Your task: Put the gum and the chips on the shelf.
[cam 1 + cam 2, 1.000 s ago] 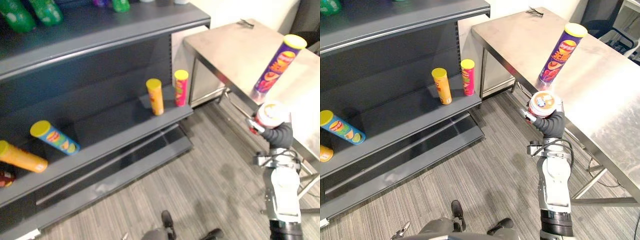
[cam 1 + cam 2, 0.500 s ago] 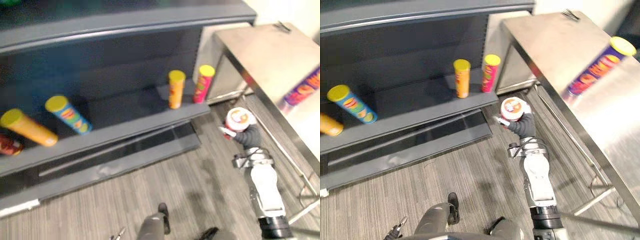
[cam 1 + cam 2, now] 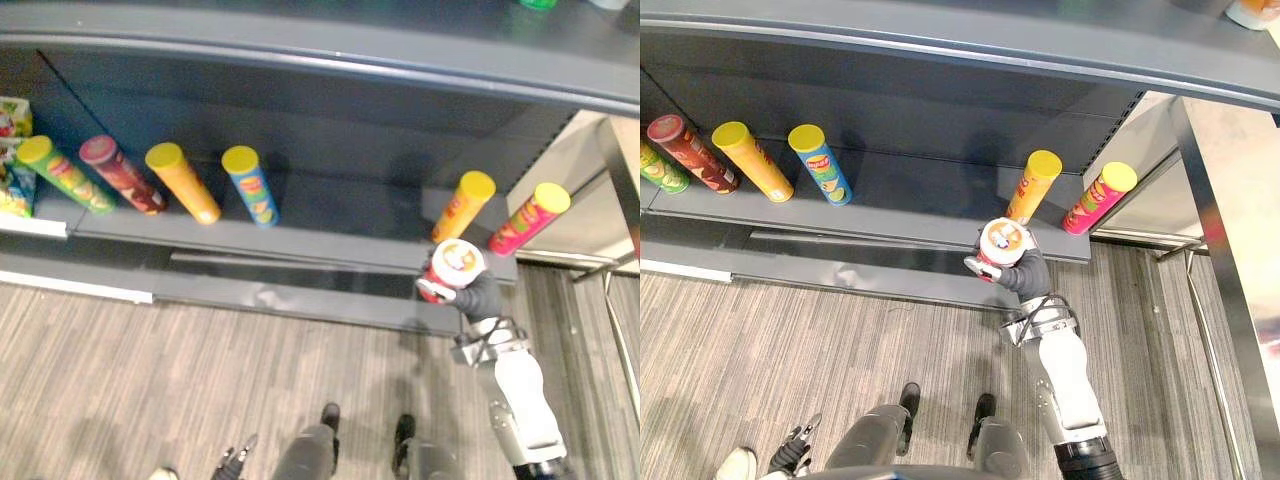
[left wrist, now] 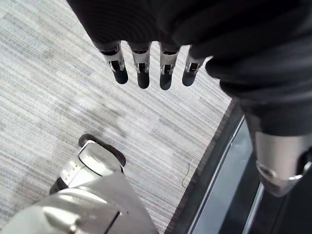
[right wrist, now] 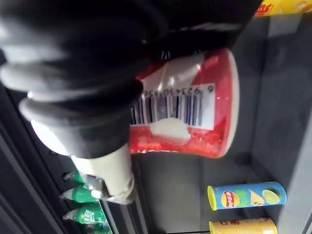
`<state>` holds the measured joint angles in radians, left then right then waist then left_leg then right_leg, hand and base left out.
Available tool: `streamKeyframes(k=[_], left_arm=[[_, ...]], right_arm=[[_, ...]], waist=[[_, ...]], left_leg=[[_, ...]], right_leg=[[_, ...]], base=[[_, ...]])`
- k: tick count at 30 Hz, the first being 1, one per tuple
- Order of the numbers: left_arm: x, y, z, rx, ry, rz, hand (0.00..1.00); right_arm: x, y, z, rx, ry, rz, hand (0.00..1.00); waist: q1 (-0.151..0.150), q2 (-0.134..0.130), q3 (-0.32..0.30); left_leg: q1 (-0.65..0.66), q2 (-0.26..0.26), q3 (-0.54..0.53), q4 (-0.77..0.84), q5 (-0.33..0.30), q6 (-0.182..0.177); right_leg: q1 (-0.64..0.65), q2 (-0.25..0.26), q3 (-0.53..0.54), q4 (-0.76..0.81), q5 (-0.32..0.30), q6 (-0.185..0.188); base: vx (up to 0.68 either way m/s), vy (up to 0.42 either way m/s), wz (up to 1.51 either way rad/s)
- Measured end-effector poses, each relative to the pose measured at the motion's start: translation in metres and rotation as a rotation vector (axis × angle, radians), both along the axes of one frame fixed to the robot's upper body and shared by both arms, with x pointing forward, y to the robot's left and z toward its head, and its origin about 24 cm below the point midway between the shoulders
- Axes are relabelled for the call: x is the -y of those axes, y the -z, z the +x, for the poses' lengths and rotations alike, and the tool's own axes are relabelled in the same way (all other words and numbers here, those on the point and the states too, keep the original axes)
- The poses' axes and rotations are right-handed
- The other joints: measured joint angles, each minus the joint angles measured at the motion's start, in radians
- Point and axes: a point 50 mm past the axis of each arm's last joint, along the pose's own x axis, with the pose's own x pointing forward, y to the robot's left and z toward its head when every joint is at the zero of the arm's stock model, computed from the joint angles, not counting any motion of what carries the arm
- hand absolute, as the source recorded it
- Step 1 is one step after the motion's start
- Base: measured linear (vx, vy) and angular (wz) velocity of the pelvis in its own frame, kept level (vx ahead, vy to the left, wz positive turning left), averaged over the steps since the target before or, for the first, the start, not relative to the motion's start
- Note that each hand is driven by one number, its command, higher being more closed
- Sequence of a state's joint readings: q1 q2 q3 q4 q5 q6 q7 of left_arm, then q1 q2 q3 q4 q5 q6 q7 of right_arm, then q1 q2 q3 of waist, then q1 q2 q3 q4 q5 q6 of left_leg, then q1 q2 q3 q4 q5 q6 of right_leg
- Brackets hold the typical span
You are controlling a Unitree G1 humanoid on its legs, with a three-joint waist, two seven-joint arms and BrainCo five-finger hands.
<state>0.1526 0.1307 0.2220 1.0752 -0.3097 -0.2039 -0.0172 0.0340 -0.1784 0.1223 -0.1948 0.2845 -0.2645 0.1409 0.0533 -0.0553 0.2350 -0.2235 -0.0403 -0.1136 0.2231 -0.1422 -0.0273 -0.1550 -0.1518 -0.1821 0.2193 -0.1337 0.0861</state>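
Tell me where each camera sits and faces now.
Left eye view: on the head, looking down at the shelf and floor; right hand holds the red tub.
Right eye view: beside it, same scene, same hand.
Left wrist view: along the open left hand, toward the floor.
Right wrist view: along the right hand, at the red tub and shelf.
Shared: blue can, right wrist and eye views.

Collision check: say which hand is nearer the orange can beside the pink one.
Right. The right hand, gripping a red tub, is before the orange can; the left hand hangs over the floor.
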Motion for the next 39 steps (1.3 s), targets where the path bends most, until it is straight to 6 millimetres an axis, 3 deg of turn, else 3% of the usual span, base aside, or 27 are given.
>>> streamKeyframes(k=[2, 3, 5, 7, 9, 15, 19, 26, 31, 39], left_arm=[[0.003, 0.000, 0.004, 0.009, 0.003, -0.009, 0.00], [0.005, 0.000, 0.006, 0.014, 0.007, -0.014, 0.00], [0.005, 0.000, 0.005, 0.011, 0.007, -0.017, 0.00], [0.005, 0.000, 0.008, 0.011, 0.011, -0.016, 0.00], [0.005, 0.000, 0.011, 0.016, 0.015, -0.012, 0.00], [0.003, 0.000, 0.010, -0.003, 0.030, 0.008, 0.00], [0.004, 0.000, 0.009, -0.007, 0.029, 0.006, 0.00], [0.006, 0.003, 0.005, -0.036, 0.029, -0.003, 0.00], [0.007, 0.005, -0.001, -0.068, 0.022, -0.012, 0.00], [0.007, 0.006, -0.005, -0.095, 0.011, -0.008, 0.00]], right_arm=[[0.003, 0.002, -0.001, -0.009, 0.014, 0.000, 1.00], [0.007, 0.003, -0.002, -0.016, 0.034, 0.001, 1.00], [0.011, 0.004, -0.002, -0.018, 0.055, 0.004, 1.00], [0.017, 0.008, -0.004, -0.036, 0.094, 0.006, 1.00], [0.022, 0.010, -0.005, -0.049, 0.122, 0.010, 1.00], [0.015, 0.012, 0.001, -0.058, 0.123, 0.041, 1.00], [0.001, 0.017, 0.016, -0.094, 0.061, 0.034, 1.00], [-0.044, -0.005, 0.028, -0.039, -0.178, 0.043, 1.00], [-0.074, -0.038, 0.037, 0.072, -0.346, 0.013, 1.00], [-0.091, -0.074, 0.047, 0.163, -0.443, 0.013, 1.00]], waist=[[-0.026, 0.004, -0.001], [-0.031, 0.006, -0.002], [-0.025, 0.005, -0.004], [-0.051, 0.016, -0.011], [-0.051, 0.023, -0.016], [-0.022, 0.022, -0.028], [-0.022, 0.025, -0.052], [-0.018, 0.019, -0.073], [-0.005, 0.003, -0.101], [0.002, 0.003, -0.141]], left_leg=[[0.001, 0.062, 0.103, -0.035, 0.012, -0.006], [0.012, 0.080, 0.152, -0.066, 0.050, -0.013], [0.040, 0.079, 0.180, -0.121, 0.073, -0.007], [0.066, 0.124, 0.355, -0.165, 0.086, -0.003], [0.083, 0.109, 0.362, -0.196, 0.142, -0.002], [0.121, 0.095, 0.380, -0.244, 0.158, -0.011], [0.168, 0.107, 0.410, -0.316, 0.193, -0.027], [0.189, 0.119, 0.442, -0.319, 0.193, -0.027], [0.191, 0.126, 0.462, -0.324, 0.204, -0.020], [0.194, 0.142, 0.472, -0.326, 0.221, -0.020]], right_leg=[[0.019, 0.005, -0.043, -0.020, 0.002, -0.003], [0.028, 0.005, -0.060, -0.029, 0.002, -0.003], [0.045, 0.000, -0.065, -0.050, 0.004, -0.003], [0.078, -0.017, -0.109, -0.083, 0.010, 0.007], [0.085, -0.027, -0.125, -0.090, 0.014, 0.014], [0.110, -0.032, -0.114, -0.122, 0.025, 0.032], [0.106, -0.011, -0.083, -0.133, 0.042, 0.032], [0.106, 0.004, -0.033, -0.142, 0.059, 0.028], [0.108, 0.017, 0.000, -0.175, 0.088, 0.019], [0.108, 0.035, 0.017, -0.187, 0.113, 0.005]], base=[[0.00, -0.166, 0.53], [0.03, -0.085, 0.35], [0.05, -0.023, 0.19], [0.07, 0.016, 0.54], [0.12, 0.060, 0.45], [0.06, 0.038, -0.02], [0.00, -0.015, -0.30], [-0.05, 0.000, -0.19], [-0.06, 0.002, -0.15], [-0.06, -0.008, -0.06]])
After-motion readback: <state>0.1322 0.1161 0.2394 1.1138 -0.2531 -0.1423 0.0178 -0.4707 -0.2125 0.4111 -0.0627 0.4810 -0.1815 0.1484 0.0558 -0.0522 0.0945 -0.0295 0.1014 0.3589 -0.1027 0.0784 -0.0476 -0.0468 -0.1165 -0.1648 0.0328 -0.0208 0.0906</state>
